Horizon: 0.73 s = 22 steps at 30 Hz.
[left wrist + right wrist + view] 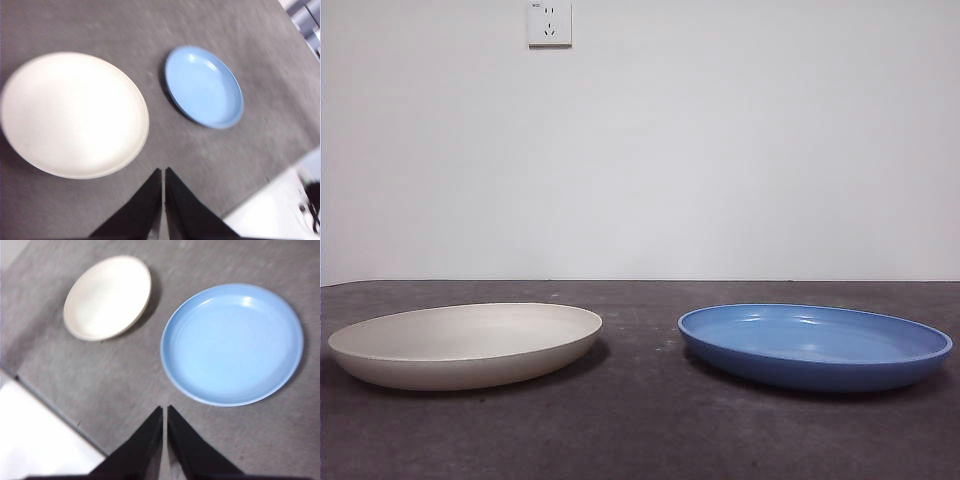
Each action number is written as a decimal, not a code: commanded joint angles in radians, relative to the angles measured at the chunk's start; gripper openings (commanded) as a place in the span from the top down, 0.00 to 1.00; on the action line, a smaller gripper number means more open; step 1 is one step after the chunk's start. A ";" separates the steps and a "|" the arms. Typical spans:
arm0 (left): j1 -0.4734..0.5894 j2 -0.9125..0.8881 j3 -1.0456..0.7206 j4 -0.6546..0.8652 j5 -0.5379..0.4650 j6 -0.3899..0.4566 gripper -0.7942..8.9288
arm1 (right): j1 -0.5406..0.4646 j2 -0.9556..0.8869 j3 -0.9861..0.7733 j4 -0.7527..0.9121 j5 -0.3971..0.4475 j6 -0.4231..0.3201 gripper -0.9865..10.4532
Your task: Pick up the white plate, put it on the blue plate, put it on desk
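The pale wall (720, 150) fills the far side of the front view, bare but for a white wall socket (549, 22) high up and left of centre. Below it the desk (640, 430) runs across the whole width, a flat, dark grey, mottled matte surface with faint pale specks.

Two plates of about equal width lie flat on the desk, side by side and apart, with a strip of bare desk between them. The white plate (466, 344) is on the left: round, shallow, matte cream-white, with a low curved rim. The blue plate (815, 345) is on the right: round, shallow, glossy medium blue, with bright highlights on its inner slope.

The front view shows the plates edge-on and no arm at all. The wrist views look down from above and show the full round outlines, which the front view does not. The left wrist view also takes in the desk's edge and a pale floor beyond it.

The left gripper (163, 172) hangs above the desk nearer the white plate (74, 115) than the blue plate (204, 86), jaws pressed together, grasping nothing. The right gripper (164, 410) hangs nearer the blue plate (232, 344), with the white plate (107, 297) farther off, jaws likewise closed and empty.
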 commanded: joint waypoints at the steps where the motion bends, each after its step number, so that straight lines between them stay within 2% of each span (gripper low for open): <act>1: -0.021 0.012 0.022 -0.016 0.004 0.042 0.91 | 0.032 0.007 0.021 0.002 -0.005 -0.031 0.91; 5: -0.032 0.013 0.022 -0.010 0.003 0.048 0.91 | 0.064 0.007 0.021 0.003 -0.004 -0.031 0.91; 8: -0.032 0.013 0.022 -0.002 0.002 0.048 0.85 | 0.067 0.007 0.021 0.005 -0.003 -0.029 0.89; 10: -0.032 0.013 0.022 0.005 0.002 0.040 0.75 | 0.067 0.007 0.021 0.006 -0.003 -0.025 0.79; 13: -0.032 0.017 0.022 0.009 0.002 0.036 0.51 | 0.067 0.007 0.021 0.007 -0.003 -0.017 0.59; 15: -0.032 0.019 0.022 0.009 0.001 0.027 0.42 | 0.067 0.007 0.021 0.007 -0.003 -0.002 0.57; 18: -0.032 0.027 0.022 0.013 -0.009 0.011 0.41 | 0.067 0.007 0.021 0.007 -0.002 0.005 0.57; 22: -0.032 0.056 0.022 0.014 -0.081 0.006 0.41 | 0.067 0.007 0.021 0.007 -0.002 0.008 0.57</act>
